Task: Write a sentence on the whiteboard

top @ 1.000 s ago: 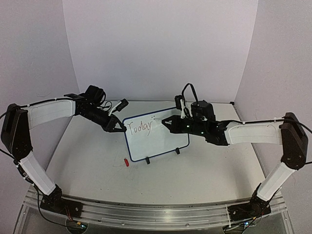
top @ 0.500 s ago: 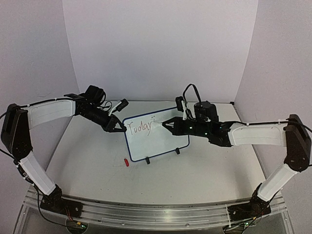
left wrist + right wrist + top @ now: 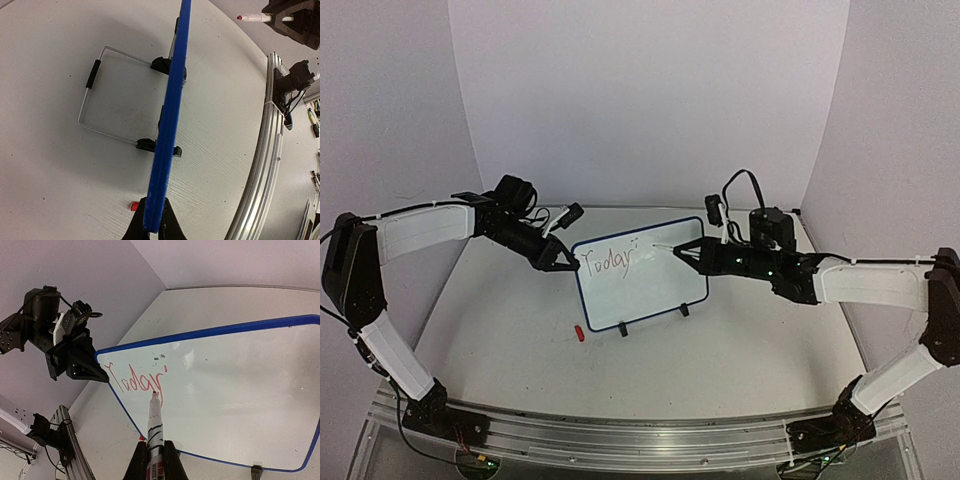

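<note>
The whiteboard point(image 3: 650, 290) stands at frame centre on small feet, likely light and tippy, so the left gripper point(image 3: 566, 264) pinches its left frame edge to steady it. The right gripper point(image 3: 682, 250) is clamped on a marker point(image 3: 155, 422), whose tip hovers by the sentence point(image 3: 608, 261).

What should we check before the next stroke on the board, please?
1. Left end effector clamps board edge: ok.
2. Right end effector holds marker: ok.
3. Marker tip off the board, gap visible in left wrist view: ok.
4. Writing reads "Today'", sentence unfinished: not ok.
5. Feet on table: ok.
6. Ink remaining: cannot tell.
</note>
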Motion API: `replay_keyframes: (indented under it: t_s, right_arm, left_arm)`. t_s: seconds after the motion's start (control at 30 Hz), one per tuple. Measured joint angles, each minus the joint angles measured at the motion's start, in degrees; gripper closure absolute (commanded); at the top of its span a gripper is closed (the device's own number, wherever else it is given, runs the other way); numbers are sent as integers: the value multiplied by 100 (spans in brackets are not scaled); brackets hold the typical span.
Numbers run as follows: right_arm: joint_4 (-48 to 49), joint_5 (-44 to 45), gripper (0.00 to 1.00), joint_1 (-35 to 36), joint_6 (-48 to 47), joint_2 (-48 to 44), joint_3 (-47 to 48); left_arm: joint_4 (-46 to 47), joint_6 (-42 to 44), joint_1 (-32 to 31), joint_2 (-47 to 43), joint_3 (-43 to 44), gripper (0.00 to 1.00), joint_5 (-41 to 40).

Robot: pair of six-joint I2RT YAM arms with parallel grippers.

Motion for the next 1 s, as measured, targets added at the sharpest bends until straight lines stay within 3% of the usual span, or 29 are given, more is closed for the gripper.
replay_keyframes:
  t_s: [0.43, 1.0]
  right_arm:
    - [573, -296, 100, -162, 217, 446, 3]
    - [617, -125, 100, -162, 334, 897, 224]
  left_arm:
    - [-4, 20, -16, 0, 0, 100, -9]
    - [-20, 24, -16, 0, 0, 100, -9]
